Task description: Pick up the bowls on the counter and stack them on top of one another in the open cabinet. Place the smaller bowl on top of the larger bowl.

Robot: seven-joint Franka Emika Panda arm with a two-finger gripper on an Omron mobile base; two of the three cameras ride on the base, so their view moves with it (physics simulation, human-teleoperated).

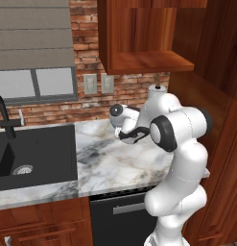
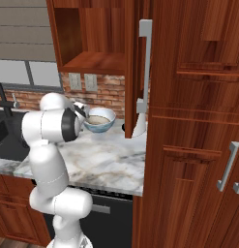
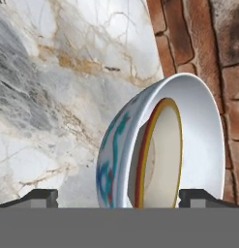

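Gripper (image 3: 118,196) jaws are spread wide, empty, straddling the deep patterned bowl (image 3: 162,145) at the 6 o'clock edge of the hand view – only the fingertips (image 3: 38,196) show. Inside it sits the tan bowl (image 3: 164,155), partly hidden by the patterned wall. Both rest on the counter (image 2: 106,160), near the brick wall (image 3: 227,72), below the open cabinet (image 2: 92,60). Folded forward, the arm (image 2: 48,128) only partly hides the gripper in the right base view.
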